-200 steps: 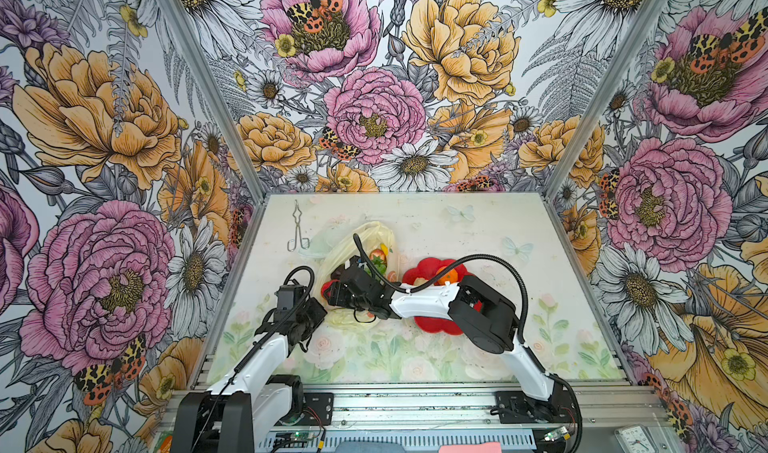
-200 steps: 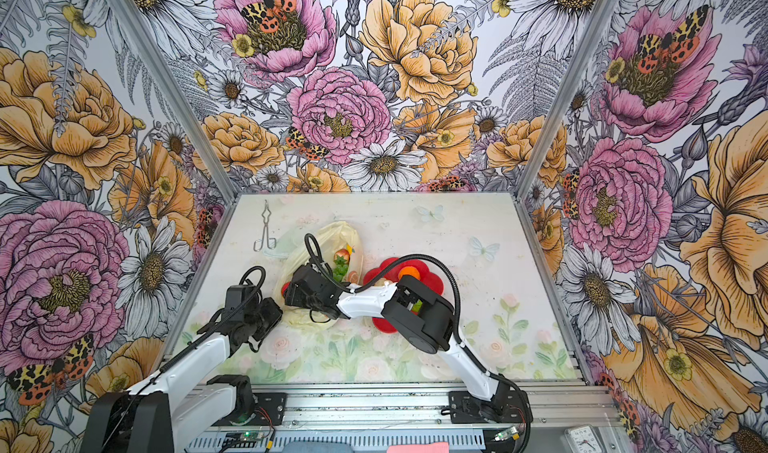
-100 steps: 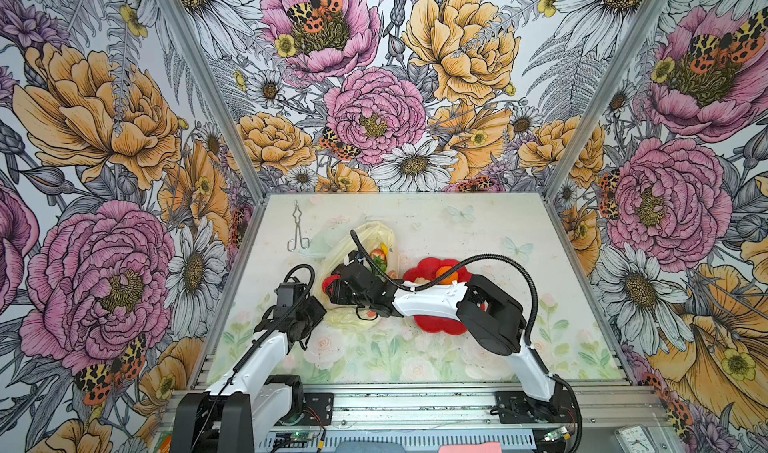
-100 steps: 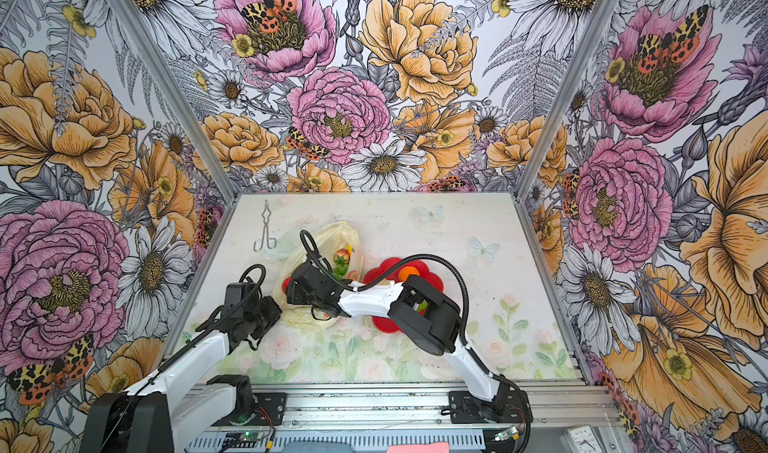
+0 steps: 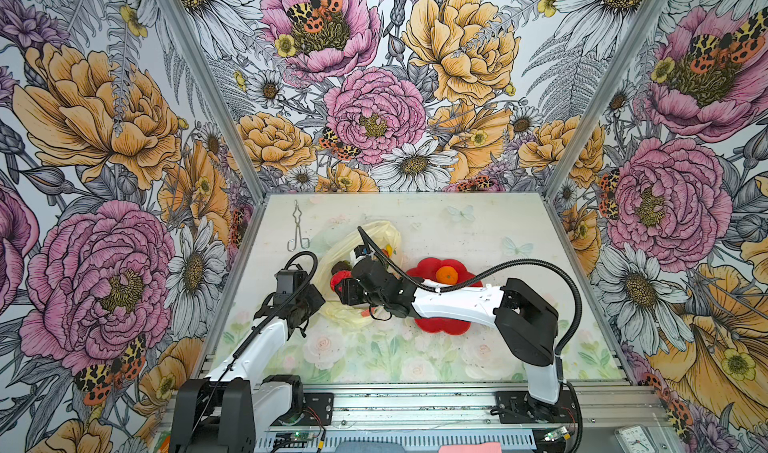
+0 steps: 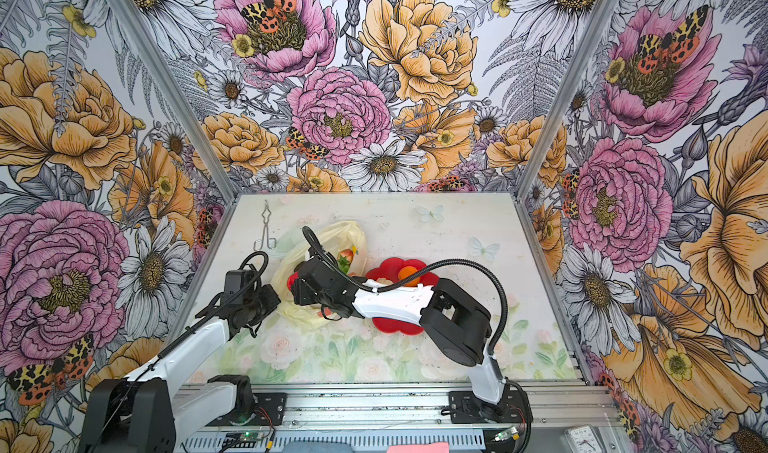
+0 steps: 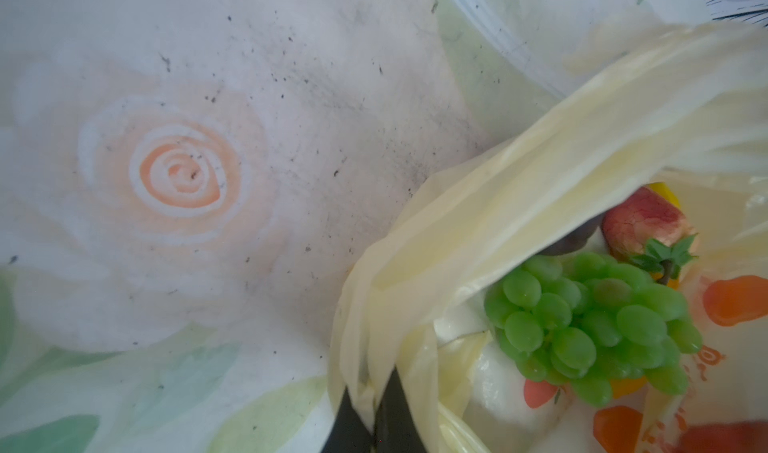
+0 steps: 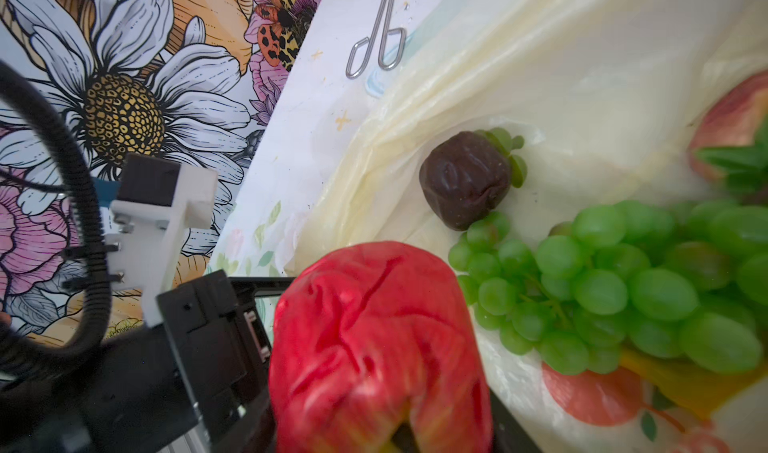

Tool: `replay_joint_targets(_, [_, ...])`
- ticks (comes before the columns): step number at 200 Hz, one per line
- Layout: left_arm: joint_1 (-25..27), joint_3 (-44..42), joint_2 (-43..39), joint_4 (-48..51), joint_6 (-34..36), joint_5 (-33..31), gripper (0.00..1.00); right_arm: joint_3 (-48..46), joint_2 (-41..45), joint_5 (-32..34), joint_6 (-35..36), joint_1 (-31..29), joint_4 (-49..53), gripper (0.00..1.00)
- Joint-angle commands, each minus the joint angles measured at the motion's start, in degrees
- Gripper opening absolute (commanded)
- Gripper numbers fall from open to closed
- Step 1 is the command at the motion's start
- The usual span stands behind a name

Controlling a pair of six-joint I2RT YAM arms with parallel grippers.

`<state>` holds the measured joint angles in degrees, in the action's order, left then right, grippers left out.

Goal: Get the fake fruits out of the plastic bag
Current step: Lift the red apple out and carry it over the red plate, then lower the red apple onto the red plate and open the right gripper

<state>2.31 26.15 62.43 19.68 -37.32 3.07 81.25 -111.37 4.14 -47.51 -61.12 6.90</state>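
The pale-yellow plastic bag lies left of the table's middle. My left gripper is shut on a bunched edge of the plastic bag. My right gripper is at the bag's mouth, closing on a red apple. Inside the bag lie a green grape bunch, a dark brown fruit and a strawberry. An orange sits on the red flower-shaped plate.
Metal tongs lie at the back left near the wall. The right arm's white forearm stretches over the red plate. Flowered walls close in the table on three sides.
The right arm's elbow has swung to the right while its gripper stays at the bag's mouth and has closed a little on the red apple. The left gripper has risen a little.
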Motion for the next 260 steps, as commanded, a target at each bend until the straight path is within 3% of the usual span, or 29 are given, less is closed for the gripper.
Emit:
replay_joint_targets(1, [0.37, 1.10, 0.42, -0.31, 2.60, -2.26, 0.01, -2.00, 5.38, 3.98, 5.25, -0.22, 4.13, 0.60])
replay_joint_targets(72, [2.16, 0.58, -1.43, -0.47, 2.87, -4.07, 0.01, -8.52, 18.08, 10.98, 12.14, 1.16, 19.70, 0.58])
replay_joint_targets(147, [3.63, 0.52, -2.43, -0.21, 2.74, -5.53, 0.01, -19.22, 30.37, 13.27, 9.99, 3.16, 35.29, 0.58])
replay_joint_targets(260, [4.57, 0.63, -2.63, 0.01, 2.96, -5.95, 0.01, -23.17, 25.33, 9.30, 8.14, 5.50, 38.03, 0.57])
